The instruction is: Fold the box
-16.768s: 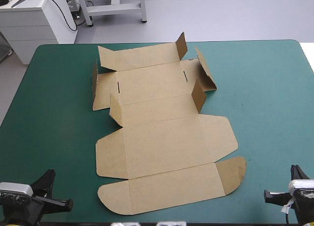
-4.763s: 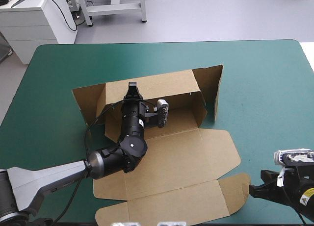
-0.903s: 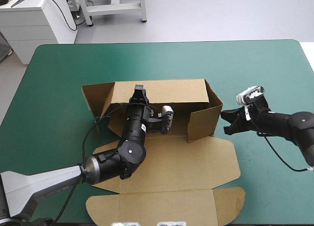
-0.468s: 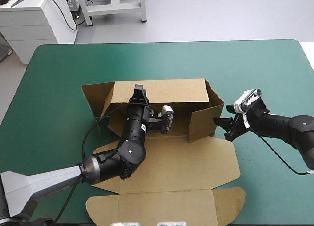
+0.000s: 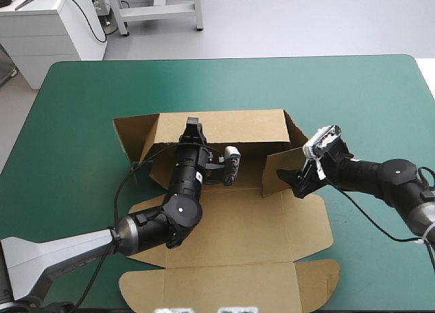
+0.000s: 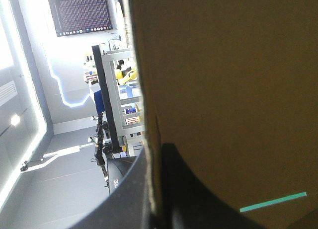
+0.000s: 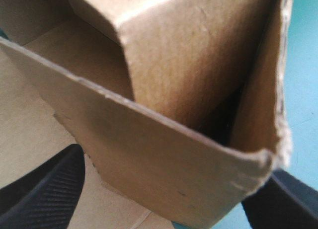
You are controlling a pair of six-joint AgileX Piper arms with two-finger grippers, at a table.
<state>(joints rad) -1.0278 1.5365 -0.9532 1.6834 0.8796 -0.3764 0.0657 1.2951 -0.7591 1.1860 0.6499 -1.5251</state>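
At the box (image 5: 231, 225) wall, left gripper (image 5: 192, 123) clamped tight; right gripper (image 5: 292, 182) wide, tips hidden.

The left arm (image 5: 180, 204) starts as a pale grey link at the near-left corner, then becomes glossy black drums and a black tube with small white labels. The right arm (image 5: 380, 177) is black and rounded, with a round cap. On the right gripper (image 5: 292, 180), the fingers (image 7: 47, 189) are black and finely ribbed.

Smooth teal-green table cover (image 5: 367, 102) with rounded far corners
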